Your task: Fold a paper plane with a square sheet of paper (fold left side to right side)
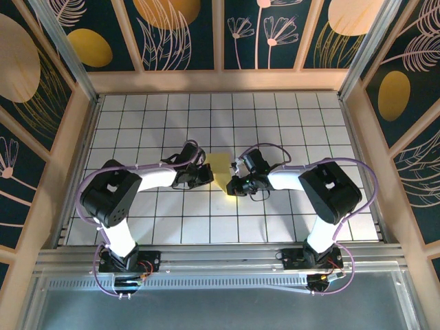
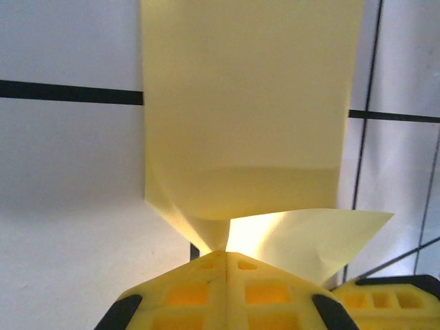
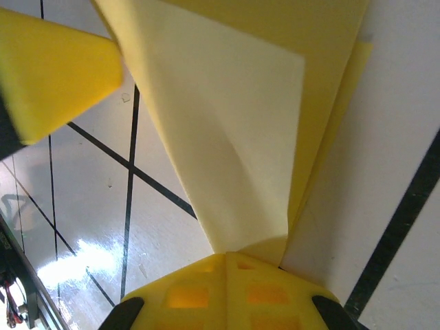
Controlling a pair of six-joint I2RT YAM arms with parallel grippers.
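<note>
The yellow square sheet of paper (image 1: 220, 165) lies partly folded at the middle of the gridded table, between my two grippers. In the top view my left gripper (image 1: 208, 176) meets its left edge and my right gripper (image 1: 232, 184) its lower right corner. Seen from the left wrist, the sheet (image 2: 247, 103) narrows to a pinched point at my shut left gripper (image 2: 224, 253), and one flap curls up to the right. From the right wrist, layered paper (image 3: 234, 124) likewise tapers into my shut right gripper (image 3: 227, 254). The paper plane's dart shape is not visible.
The white gridded table (image 1: 275, 124) is boxed in by wooden-framed patterned walls (image 1: 220, 81) at the back and sides. An aluminium rail (image 1: 220, 258) runs along the near edge by the arm bases. The two grippers sit within a tile of each other.
</note>
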